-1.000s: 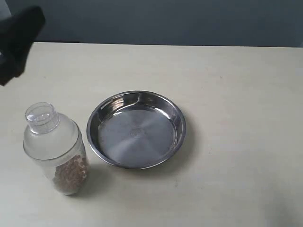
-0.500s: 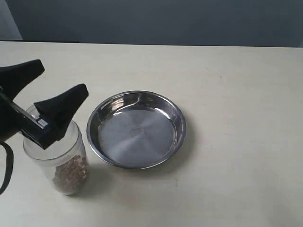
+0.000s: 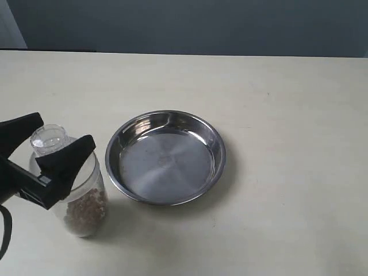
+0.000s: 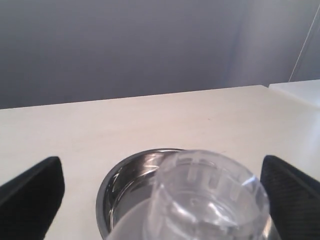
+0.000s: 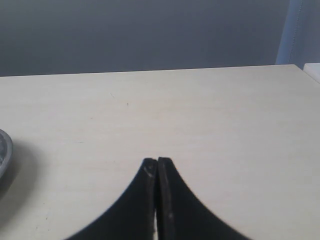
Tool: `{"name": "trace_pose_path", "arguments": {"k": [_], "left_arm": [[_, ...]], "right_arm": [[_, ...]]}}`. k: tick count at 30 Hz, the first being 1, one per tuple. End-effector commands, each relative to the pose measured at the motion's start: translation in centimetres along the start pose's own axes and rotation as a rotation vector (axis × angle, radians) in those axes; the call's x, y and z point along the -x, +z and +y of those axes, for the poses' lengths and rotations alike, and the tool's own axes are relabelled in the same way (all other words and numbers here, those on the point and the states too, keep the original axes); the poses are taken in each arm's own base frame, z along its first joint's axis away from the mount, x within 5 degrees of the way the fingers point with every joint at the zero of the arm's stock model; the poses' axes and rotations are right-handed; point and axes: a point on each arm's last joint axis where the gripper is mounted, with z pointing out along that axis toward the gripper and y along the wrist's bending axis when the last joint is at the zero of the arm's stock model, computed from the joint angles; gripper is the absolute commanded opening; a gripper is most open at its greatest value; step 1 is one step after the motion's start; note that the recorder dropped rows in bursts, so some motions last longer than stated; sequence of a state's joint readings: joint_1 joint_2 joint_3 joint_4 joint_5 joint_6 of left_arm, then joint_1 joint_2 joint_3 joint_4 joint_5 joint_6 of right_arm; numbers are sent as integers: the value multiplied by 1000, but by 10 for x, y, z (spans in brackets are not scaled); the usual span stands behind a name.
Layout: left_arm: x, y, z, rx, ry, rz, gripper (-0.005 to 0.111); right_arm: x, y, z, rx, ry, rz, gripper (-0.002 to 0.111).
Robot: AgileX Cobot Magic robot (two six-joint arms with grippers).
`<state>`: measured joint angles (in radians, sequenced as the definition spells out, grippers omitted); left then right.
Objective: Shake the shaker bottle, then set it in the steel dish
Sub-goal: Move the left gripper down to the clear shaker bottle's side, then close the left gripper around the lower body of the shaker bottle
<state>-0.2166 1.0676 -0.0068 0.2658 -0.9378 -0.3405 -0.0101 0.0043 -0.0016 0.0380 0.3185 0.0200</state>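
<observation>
The shaker bottle (image 3: 85, 202) stands upright on the table at the left, with brown pellets at its base and its clear cap (image 3: 48, 138) on top. My left gripper (image 3: 64, 131) is open, one black finger on each side of the cap and shoulder, not closed on them. The left wrist view shows the cap (image 4: 212, 192) close up between the wide-apart fingers (image 4: 35, 192). The steel dish (image 3: 167, 164) lies empty just right of the bottle, and its rim (image 4: 112, 180) shows behind the cap. My right gripper (image 5: 157, 161) is shut on nothing above bare table.
The table (image 3: 287, 115) is a pale cream surface with a dark wall behind it. A sliver of the dish's rim (image 5: 4, 150) shows at the edge of the right wrist view. The right arm is outside the exterior view.
My left gripper came in from the upper left and dropped down, so its open fingers now straddle the bottle's cap. Bottle and dish have not moved.
</observation>
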Motion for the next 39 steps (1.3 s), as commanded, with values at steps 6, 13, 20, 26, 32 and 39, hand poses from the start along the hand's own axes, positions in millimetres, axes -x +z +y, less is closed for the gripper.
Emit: {"name": "trace_pose_path", "arguments": {"k": [6,13,20,26,32,39], "left_arm": [[-11,3,0,-9,-43,75,99],[-23,9,2,-18,-58,138,99],[-34,13,4,-14,-71,213,99],[-46,15,6,0,-88,286,99],[-57,19,11,23,-78,329,99],[-63,21,16,63,-106,334,99]], "right_arm": [[1,0,0,1,-3,-14,-1],[1,0,0,1,-3,-14,-1],[1,0,0,1,-3,-14,-1],[1,0,0,1,-3,-14,-1],[1,0,0,1,-3,-14,-1],[1,0,0,1,-3,-14,-1]]}}
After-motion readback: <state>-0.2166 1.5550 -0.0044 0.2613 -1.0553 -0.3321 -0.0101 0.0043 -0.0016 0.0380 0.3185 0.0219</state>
